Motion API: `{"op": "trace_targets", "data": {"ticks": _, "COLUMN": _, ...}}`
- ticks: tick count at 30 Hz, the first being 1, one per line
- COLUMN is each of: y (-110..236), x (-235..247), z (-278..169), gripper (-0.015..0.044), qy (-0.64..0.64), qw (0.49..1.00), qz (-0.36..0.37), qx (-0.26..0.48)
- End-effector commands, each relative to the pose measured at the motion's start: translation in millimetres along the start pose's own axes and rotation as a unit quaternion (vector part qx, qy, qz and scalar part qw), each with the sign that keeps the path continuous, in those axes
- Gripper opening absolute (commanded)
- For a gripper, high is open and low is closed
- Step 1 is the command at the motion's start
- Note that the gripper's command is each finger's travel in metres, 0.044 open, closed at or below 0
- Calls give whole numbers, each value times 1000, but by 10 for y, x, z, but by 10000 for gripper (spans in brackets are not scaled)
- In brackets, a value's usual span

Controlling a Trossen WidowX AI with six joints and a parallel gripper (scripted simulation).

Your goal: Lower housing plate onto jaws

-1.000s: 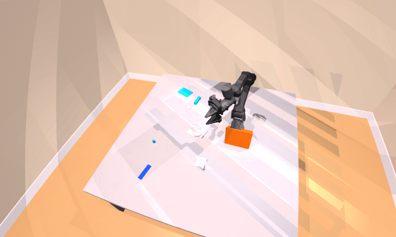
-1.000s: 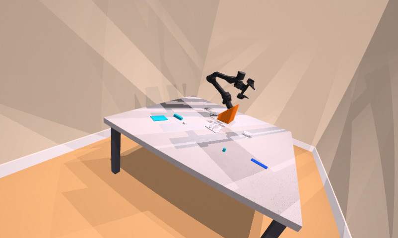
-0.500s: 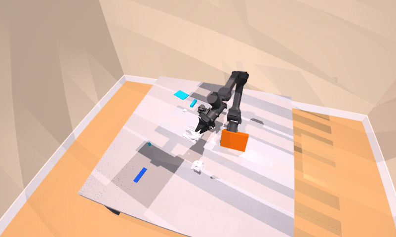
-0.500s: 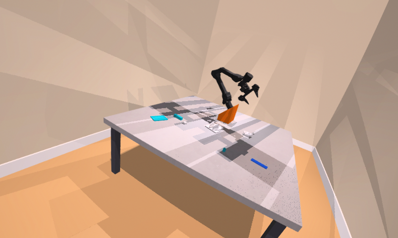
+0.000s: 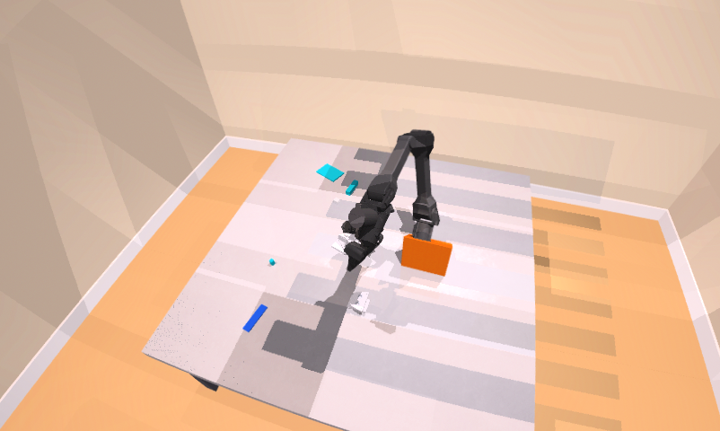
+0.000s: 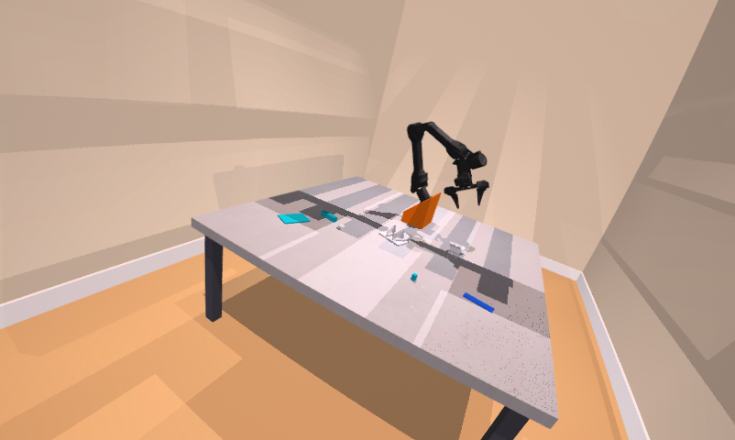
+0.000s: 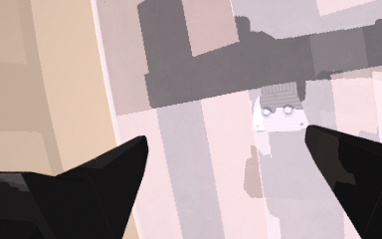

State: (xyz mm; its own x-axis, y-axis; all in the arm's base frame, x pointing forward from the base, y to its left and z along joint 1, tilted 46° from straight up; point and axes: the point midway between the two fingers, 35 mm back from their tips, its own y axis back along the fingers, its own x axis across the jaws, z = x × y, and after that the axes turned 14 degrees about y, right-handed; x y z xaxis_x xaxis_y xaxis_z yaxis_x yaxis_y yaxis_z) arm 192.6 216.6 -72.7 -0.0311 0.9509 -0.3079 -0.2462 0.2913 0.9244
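My gripper [image 5: 347, 248] [image 6: 468, 205] [image 7: 226, 138] is open and empty, high above the table. A small white piece with a ribbed end and two round features, which looks like the housing plate [image 5: 360, 303] [image 6: 456, 247] [image 7: 280, 119], lies on the table. In the wrist view it shows beyond the fingers, nearer the right fingertip. A white assembly [image 5: 337, 247] [image 6: 396, 235] with upright parts, apparently the one with the jaws, stands apart from it. It is partly hidden by the gripper in the top view. The separate jaws, pins and stubs are too small to tell apart.
An orange block [image 5: 425, 256] [image 6: 422, 212] stands at the arm's base. A cyan plate [image 5: 329, 172] [image 6: 293, 218], a teal bar [image 5: 351, 187] [image 6: 329, 216], a small teal piece [image 5: 272, 262] [image 6: 413, 277] and a blue bar [image 5: 255, 318] [image 6: 478, 302] lie on the table.
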Motion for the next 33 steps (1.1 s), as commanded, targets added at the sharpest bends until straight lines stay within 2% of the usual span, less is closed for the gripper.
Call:
{"op": "trace_targets", "data": {"ticks": 1, "y": -199, "x": 1, "z": -41, "gripper": 440, "qy": 15, "qw": 999, "qz": -39, "qx": 33}}
{"op": "trace_targets", "data": {"ticks": 16, "y": -1058, "x": -233, "z": -413, "gripper": 440, "qy": 72, "qw": 959, "qz": -210, "qx": 174}}
{"op": "trace_targets", "data": {"ticks": 21, "y": -1112, "x": -258, "z": -442, "gripper": 440, "qy": 75, "qw": 956, "qz": -217, "qx": 181}}
{"op": "trace_targets", "data": {"ticks": 25, "y": -1392, "x": -430, "z": -565, "gripper": 440, "qy": 75, "qw": 956, "qz": -218, "qx": 180}}
{"op": "trace_targets", "data": {"ticks": 33, "y": -1409, "x": -441, "z": -573, "gripper": 440, "qy": 75, "qw": 956, "qz": -218, "qx": 180}}
